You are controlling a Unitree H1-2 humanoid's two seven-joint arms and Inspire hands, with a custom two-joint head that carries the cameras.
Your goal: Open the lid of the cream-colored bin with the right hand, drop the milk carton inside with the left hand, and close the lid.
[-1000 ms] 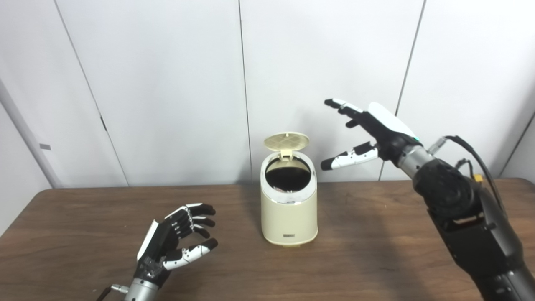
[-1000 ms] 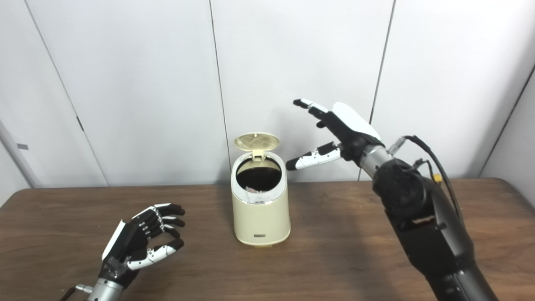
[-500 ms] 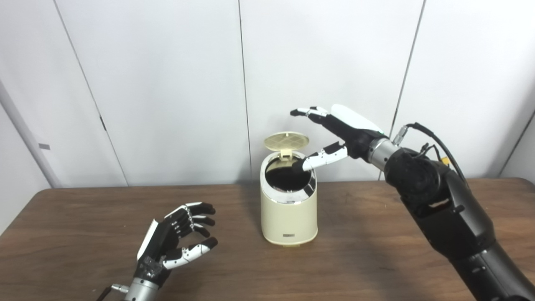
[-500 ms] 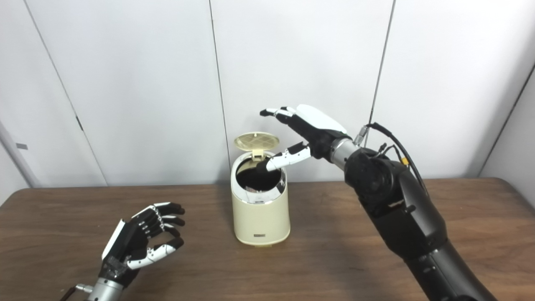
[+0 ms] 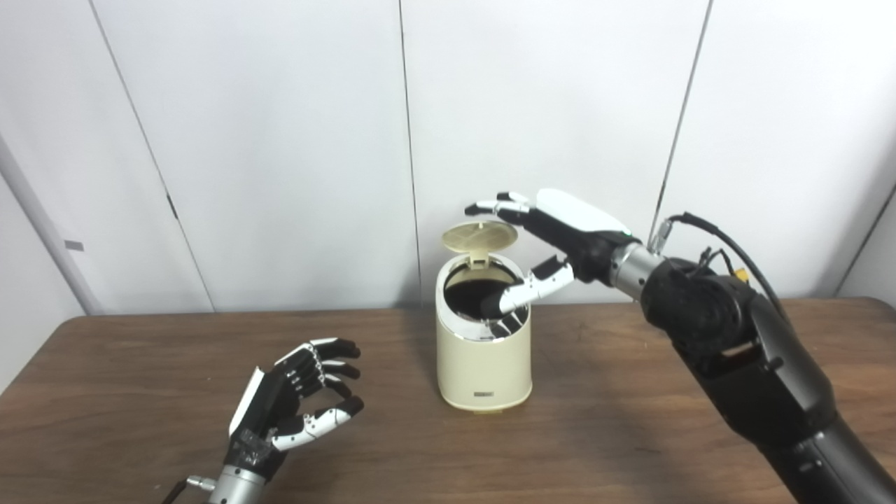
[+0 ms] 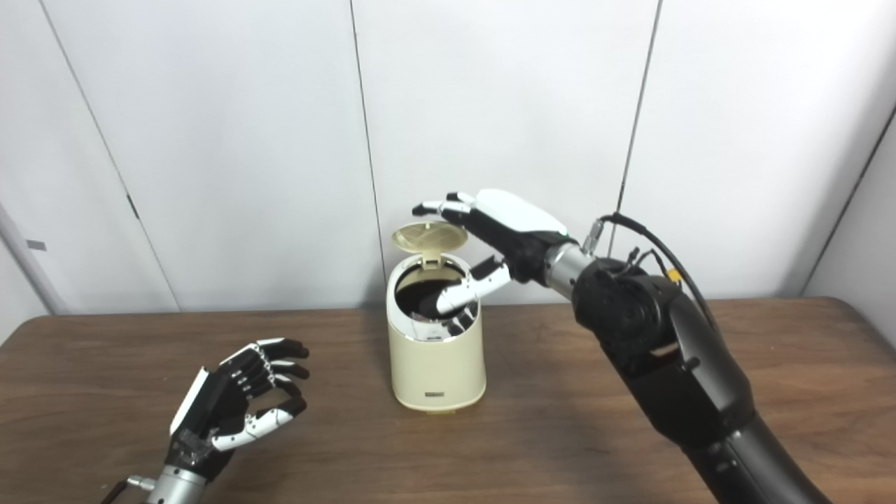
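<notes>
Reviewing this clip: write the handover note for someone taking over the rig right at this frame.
Right hand: open, holding nothing, fingers reaching over the raised lid, thumb in front of the bin's mouth.
Left hand: open, empty, low over the table to the bin's left.
Cream-colored bin: upright at table centre, lid up.
Milk carton: not on the table; something pale shows inside the bin, cannot tell what.
Left: push the lid shut.

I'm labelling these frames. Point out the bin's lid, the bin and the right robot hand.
lid [image 5: 480, 236], left eye view, ribbed underside.
bin [image 5: 483, 371], left eye view, front wall.
right robot hand [image 6: 514, 227], right eye view, back.
</notes>
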